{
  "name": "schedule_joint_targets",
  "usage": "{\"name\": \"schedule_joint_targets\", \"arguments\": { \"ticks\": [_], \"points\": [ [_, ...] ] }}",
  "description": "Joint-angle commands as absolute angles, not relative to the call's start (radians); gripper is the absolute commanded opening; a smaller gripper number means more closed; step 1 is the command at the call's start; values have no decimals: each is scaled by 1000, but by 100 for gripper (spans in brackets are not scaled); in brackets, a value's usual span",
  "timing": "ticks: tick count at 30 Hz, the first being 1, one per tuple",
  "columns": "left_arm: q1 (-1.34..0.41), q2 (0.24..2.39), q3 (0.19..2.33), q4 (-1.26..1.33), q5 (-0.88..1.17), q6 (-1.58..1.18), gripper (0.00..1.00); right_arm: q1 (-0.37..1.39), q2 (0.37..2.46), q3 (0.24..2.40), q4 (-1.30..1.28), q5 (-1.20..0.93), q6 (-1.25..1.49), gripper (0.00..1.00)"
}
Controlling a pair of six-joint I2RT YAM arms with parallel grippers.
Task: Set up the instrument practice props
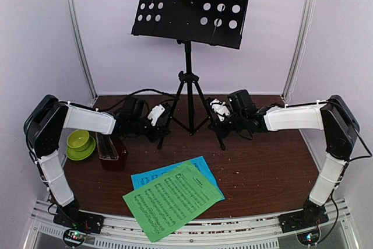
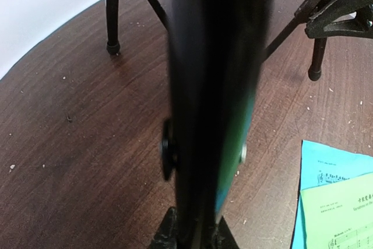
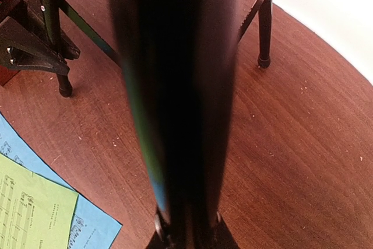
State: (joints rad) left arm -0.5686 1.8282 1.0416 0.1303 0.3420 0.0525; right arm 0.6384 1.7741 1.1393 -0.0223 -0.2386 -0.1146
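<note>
Two clenched on music stand (image 1: 188,56) legs, left gripper (image 1: 164,125), right gripper (image 1: 214,122); cup (image 1: 77,139) only overhead

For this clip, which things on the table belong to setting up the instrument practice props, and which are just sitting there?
Part of the job:
- music stand
- green sheet of music
- blue sheet, partly under the green one
- metronome

Just lying about:
- lime green cup
- saucer under the cup
</note>
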Motion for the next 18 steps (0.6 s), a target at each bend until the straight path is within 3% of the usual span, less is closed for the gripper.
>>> {"name": "schedule_joint_targets", "arguments": {
  "ticks": [1, 18],
  "points": [
    [-522, 1820, 1008, 62, 306, 0, 0, 618, 1747, 1115, -53, -219, -70, 0],
    [-519, 1651, 717, 110, 316, 3, 0, 608, 1539, 834, -49, -186, -43, 0]
  ]
}}
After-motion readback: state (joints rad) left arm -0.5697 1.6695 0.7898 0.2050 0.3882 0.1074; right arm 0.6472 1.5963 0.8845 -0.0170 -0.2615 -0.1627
